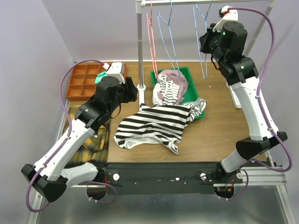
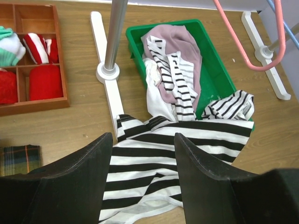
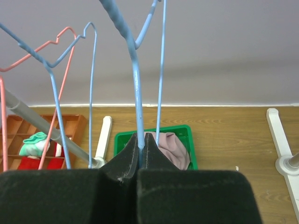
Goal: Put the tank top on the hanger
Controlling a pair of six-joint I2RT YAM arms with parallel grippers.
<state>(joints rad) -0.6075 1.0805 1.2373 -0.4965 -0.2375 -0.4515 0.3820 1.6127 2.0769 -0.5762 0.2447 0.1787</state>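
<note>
The tank top (image 1: 154,123), with wide black-and-white stripes, lies crumpled flat on the wooden table. Its far right corner rests against the green tray. My left gripper (image 1: 133,94) is open and empty, hovering just left of and above the top's far-left part. In the left wrist view the tank top (image 2: 154,156) shows between the open fingers of the gripper (image 2: 142,136). My right gripper (image 1: 206,46) is raised at the rack rail. In the right wrist view the right gripper (image 3: 141,136) is shut on the wire of the light-blue hanger (image 3: 136,88), which hangs at the rail's right side (image 1: 202,60).
The green tray (image 1: 192,76) holds a dusty-pink garment (image 1: 176,80) and a finer-striped cloth (image 1: 167,89). The rack's metal pole (image 1: 139,42) stands on a white foot. A red hanger (image 1: 150,37) and another blue hanger (image 1: 166,42) hang there. An orange compartment box (image 1: 84,83) sits far left, a plaid cloth (image 1: 96,140) near left.
</note>
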